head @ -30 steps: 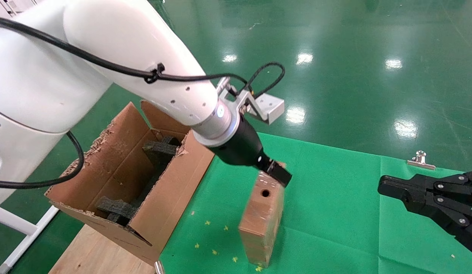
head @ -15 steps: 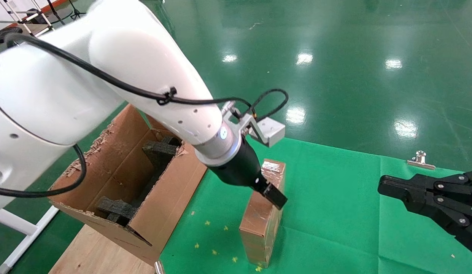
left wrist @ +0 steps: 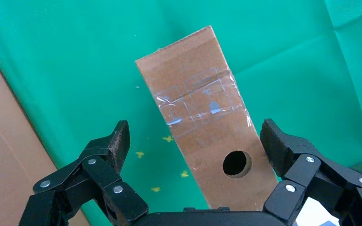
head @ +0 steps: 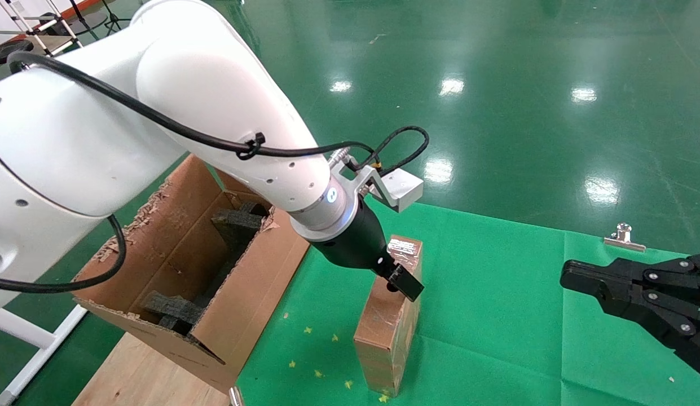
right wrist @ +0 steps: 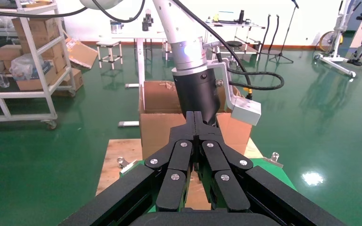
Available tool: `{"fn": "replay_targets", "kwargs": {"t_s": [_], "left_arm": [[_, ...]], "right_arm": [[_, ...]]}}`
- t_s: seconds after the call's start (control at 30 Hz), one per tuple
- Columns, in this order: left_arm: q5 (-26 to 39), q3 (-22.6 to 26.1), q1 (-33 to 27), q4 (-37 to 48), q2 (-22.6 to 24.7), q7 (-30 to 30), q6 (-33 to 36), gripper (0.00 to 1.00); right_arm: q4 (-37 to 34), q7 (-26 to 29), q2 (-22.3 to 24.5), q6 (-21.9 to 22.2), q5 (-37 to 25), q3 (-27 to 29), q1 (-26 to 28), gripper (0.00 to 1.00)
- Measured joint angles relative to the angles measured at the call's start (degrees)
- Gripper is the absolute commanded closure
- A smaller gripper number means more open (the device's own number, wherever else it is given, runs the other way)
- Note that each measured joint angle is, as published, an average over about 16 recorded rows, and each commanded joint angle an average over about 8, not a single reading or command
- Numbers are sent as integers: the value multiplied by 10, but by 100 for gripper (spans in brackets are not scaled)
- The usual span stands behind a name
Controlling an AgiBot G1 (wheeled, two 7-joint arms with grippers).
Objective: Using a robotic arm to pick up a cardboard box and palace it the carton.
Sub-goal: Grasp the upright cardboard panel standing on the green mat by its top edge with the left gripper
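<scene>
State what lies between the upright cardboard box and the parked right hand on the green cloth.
Only bare green cloth lies between the cardboard box and the right hand, as the head view shows.

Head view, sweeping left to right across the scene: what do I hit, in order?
carton → cardboard box with the left gripper at its top → silver clip → right gripper parked at the right edge.

From the head we looked down on the table; our left wrist camera faced the cardboard box (left wrist: 202,122) closely, and our right wrist camera looked across at our left arm.
</scene>
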Motion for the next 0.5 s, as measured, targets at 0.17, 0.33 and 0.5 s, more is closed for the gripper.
{"fn": "replay_targets", "kwargs": {"t_s": [0.17,0.33,0.5], "left_arm": [[0,0,0,0,0,0,0,100],[-1,-1,0,0,0,-1,0,100],[-2,-2,1,0,0,-2,1,100]], "right_arm": [[0,0,0,0,0,0,0,0],[0,0,0,0,0,0,0,0],[0,0,0,0,0,0,0,0]]}}
